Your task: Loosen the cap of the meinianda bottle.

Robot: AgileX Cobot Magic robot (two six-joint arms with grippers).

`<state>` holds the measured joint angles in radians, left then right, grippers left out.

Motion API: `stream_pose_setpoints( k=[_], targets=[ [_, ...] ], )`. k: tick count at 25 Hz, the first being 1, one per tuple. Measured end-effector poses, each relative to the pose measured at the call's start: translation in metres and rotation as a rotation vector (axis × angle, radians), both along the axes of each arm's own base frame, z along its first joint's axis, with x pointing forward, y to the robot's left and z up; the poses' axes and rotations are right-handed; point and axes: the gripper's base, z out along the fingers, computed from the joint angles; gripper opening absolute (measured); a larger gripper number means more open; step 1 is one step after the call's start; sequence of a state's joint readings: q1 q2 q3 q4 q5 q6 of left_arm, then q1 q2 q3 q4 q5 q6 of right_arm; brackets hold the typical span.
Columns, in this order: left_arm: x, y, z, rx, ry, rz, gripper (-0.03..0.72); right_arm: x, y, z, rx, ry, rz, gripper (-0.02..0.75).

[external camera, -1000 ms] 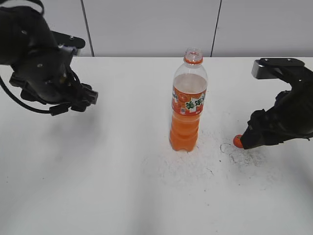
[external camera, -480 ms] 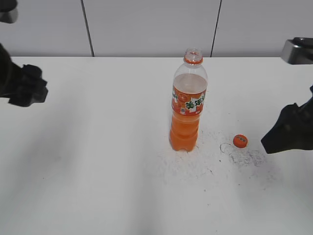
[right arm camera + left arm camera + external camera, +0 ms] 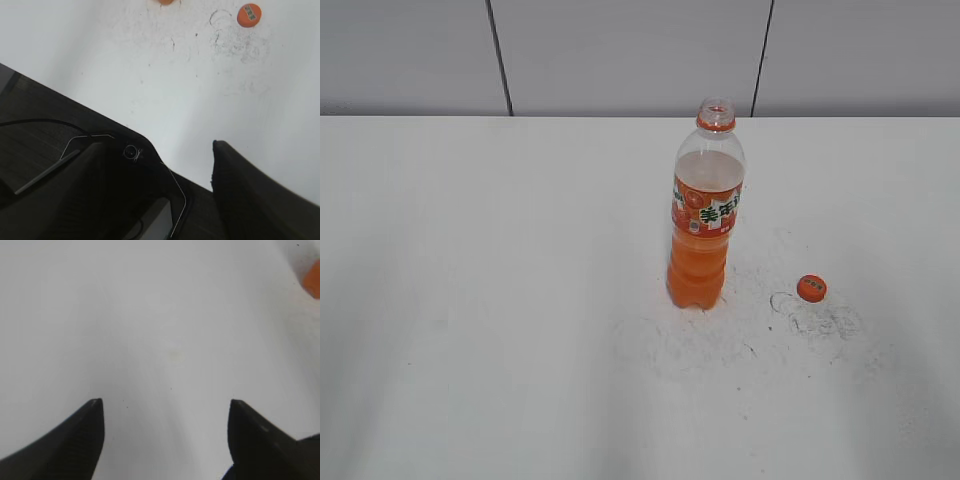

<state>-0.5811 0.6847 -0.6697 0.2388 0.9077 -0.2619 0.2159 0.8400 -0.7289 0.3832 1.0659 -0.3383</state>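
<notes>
Both arms gone from exterior view, cap [image 3: 811, 288] lying beside meinianda bottle [image 3: 705, 215]

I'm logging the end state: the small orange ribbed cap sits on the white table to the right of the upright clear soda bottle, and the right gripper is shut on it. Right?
Not quite. The small orange ribbed cap lies free on the white table, right of the upright clear soda bottle. The right wrist view shows the right gripper open and well away from it.

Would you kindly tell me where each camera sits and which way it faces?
Exterior: chest height, slanting down at the bottle and cap; no arm shows.
Left wrist: looks down at the table; left end effector open.
Right wrist: high, looking down past the table edge; right end effector open.
Exterior and right wrist share the cap.
</notes>
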Motion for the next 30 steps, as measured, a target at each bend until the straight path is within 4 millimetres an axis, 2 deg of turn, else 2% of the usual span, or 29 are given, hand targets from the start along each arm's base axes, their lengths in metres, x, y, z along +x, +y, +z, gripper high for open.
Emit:
stream_pose_setpoints(
  k=[1,6,10,13,18,21,30],
  targets=[
    [-0.008,0.004,-0.002,-0.001,0.003,-0.015,0.591,-0.019,-0.005,-0.003,0.005,-0.033,-0.016,0.494],
    [-0.049,0.023,-0.002,-0.055,-0.022,-0.082,0.591,-0.070,-0.019,-0.023,0.023,-0.108,-0.074,0.494],
    [-0.070,0.033,-0.006,-0.092,-0.056,-0.119,0.591,-0.098,-0.031,-0.031,-0.003,-0.219,-0.109,0.494],
    [-0.077,0.037,-0.017,-0.102,-0.069,-0.133,0.585,-0.111,-0.040,-0.035,-0.041,-0.282,-0.161,0.494],
    [-0.082,0.038,-0.020,-0.122,-0.102,-0.149,0.571,-0.118,-0.045,-0.036,-0.043,-0.355,-0.192,0.494],
    [-0.081,0.038,-0.019,-0.120,-0.117,-0.157,0.563,-0.114,-0.045,-0.042,-0.045,-0.375,-0.195,0.494],
    [-0.081,0.038,-0.020,-0.122,-0.117,-0.159,0.552,-0.113,-0.045,-0.042,-0.044,-0.385,-0.195,0.494]
  ],
)
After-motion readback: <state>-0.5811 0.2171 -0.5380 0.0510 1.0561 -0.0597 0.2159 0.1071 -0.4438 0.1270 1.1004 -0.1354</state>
